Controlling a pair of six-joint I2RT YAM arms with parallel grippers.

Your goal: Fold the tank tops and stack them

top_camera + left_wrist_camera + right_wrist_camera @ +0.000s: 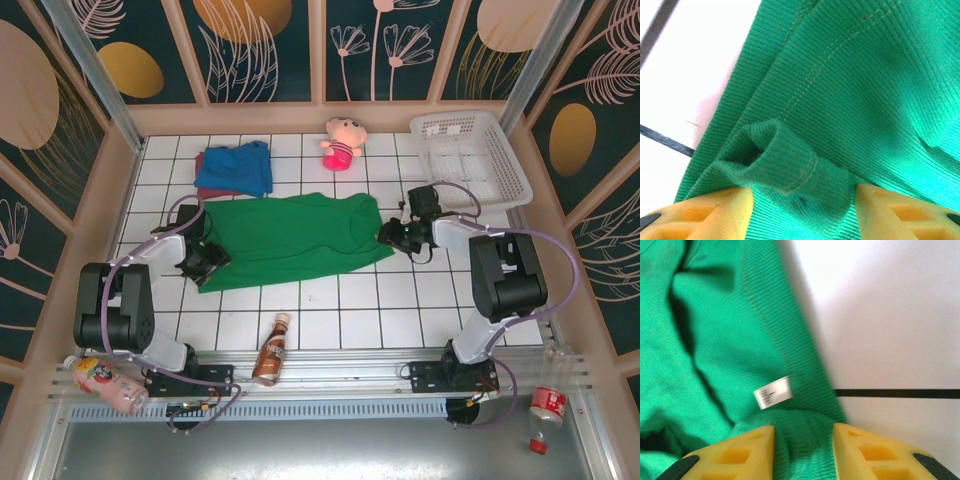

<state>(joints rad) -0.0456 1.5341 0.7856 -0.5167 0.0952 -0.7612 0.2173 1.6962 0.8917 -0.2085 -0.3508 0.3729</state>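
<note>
My table (420,300) is a white tiled surface crossed by dark grid lines. I see the green tank top (290,238) spread flat across its middle, a little askew. At the far left, the blue tank top (238,168) lies bunched over the maroon tank top (203,160), of which I can make out just an edge. A pink doll (342,143) sits at the far middle and a white basket (470,155) at the far right. A brown bottle (271,350) lies on its side at the near edge.
</note>
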